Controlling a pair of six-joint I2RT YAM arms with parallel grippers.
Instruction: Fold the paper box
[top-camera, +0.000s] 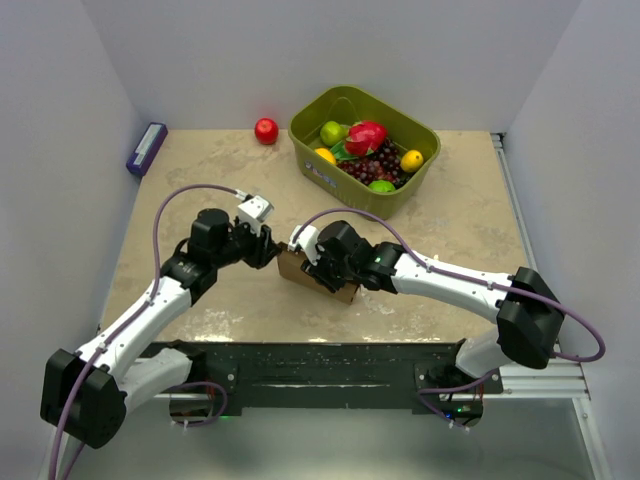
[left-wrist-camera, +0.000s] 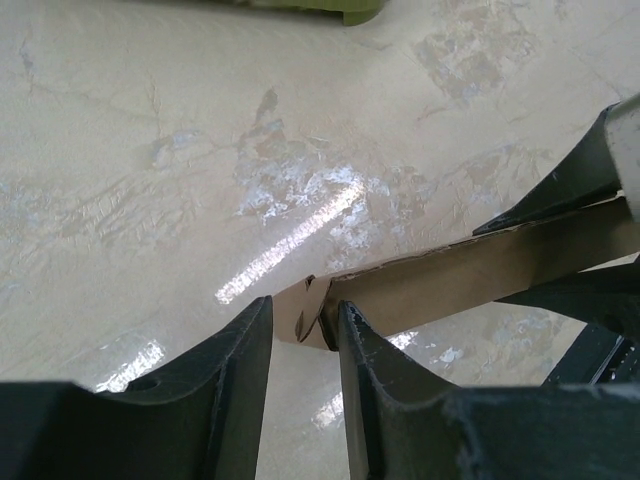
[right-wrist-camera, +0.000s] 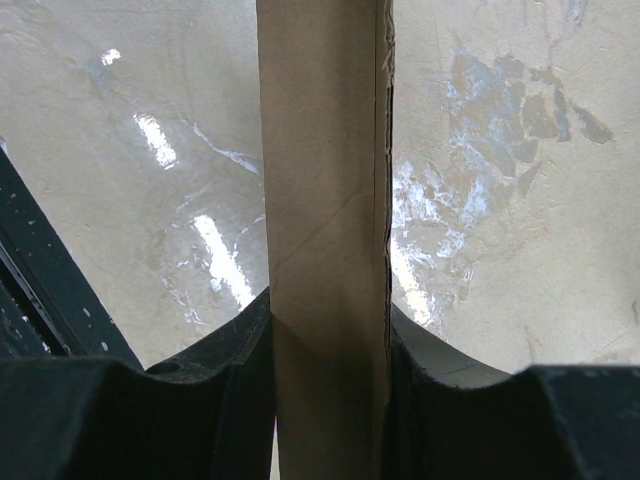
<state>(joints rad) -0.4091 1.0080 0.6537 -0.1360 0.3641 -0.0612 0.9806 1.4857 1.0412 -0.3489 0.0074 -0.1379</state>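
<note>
Carefully now: keep the right gripper (right-wrist-camera: 328, 320) clamped on the paper box (top-camera: 293, 268), pads flat against both faces of the brown panel, partway shut with no gap to see. Find that box on the near side of the green basket (top-camera: 345, 190), a little to the basket's left, held between the two wrists. Set the left gripper (left-wrist-camera: 304, 322) square on the small end flap (left-wrist-camera: 300, 303), jaws narrow, one finger (left-wrist-camera: 240, 365) either side of it. Cannot tell from the wrist view whether pinching yet or merely bracketing. Pinch only the flap, not the panel behind. Fold slowly along the existing crease, never across it. Avoid twisting against the right-hand hold, for fear of buckling such thin card. Keep the panel steady and level throughout, well short of the basket.
</note>
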